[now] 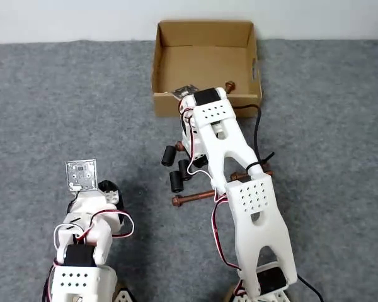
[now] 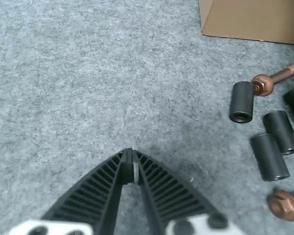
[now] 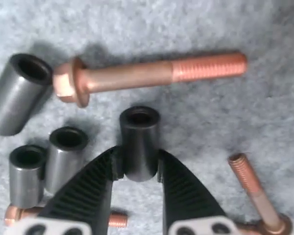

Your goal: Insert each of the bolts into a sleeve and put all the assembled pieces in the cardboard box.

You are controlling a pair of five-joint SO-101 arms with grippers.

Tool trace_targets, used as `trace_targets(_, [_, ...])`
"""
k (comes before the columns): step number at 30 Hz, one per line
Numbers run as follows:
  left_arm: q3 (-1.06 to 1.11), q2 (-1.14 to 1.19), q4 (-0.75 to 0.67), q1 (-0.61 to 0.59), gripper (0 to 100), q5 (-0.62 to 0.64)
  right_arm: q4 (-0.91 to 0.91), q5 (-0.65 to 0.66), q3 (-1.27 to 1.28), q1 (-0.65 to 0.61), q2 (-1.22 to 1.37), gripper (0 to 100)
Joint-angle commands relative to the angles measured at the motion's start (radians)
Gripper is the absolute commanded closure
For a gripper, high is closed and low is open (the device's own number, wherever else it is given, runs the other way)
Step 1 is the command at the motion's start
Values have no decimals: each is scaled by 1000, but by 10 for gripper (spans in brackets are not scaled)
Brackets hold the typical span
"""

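The short black metal sleeve looks like a dense, totally rigid little tube. It won't crush, but the wall is smooth and round, so I'd guess it twists or squirts out if pinched near an end. The best hold is probably across the middle of the barrel, leaving the open bore free for a bolt.

That's about where the right pincer has it: one finger pressed on each side of the lower half, clamped on, with the bore end sticking out past the tips. Just beyond that open end a long copper-coloured flanged bolt lies crosswise, not touching it. Three more dark sleeves sit to one side, and a second bolt is on the other.

In the overhead shot the whole pile is mid-frame on the grey carpet-like table cover. It's just below the brown cardboard box, which is at top centre (a copper-coloured bolt head shows in it, likely an assembled piece).

The left pincer is squeezed closed on nothing, parked in the lower left, well apart from the parts.
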Motion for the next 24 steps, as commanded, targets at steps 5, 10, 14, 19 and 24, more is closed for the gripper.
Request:
trace_targets(5, [-4, -2, -26, -6, 995, 2, 87, -95, -35, -18, -191, 990])
trace_targets(10, [-4, -2, -26, -6, 995, 2, 88, -199, -12, -36, -338, 990])
trace_targets(14, [-4, -2, -26, -6, 995, 2, 88, -261, 138, -41, -496, 991])
trace_targets(19, [-4, -2, -25, -6, 995, 2, 85, -368, 404, -15, -723, 991])
trace_targets(24, [-4, -2, -23, -6, 995, 2, 84, -476, 621, 54, -943, 991])
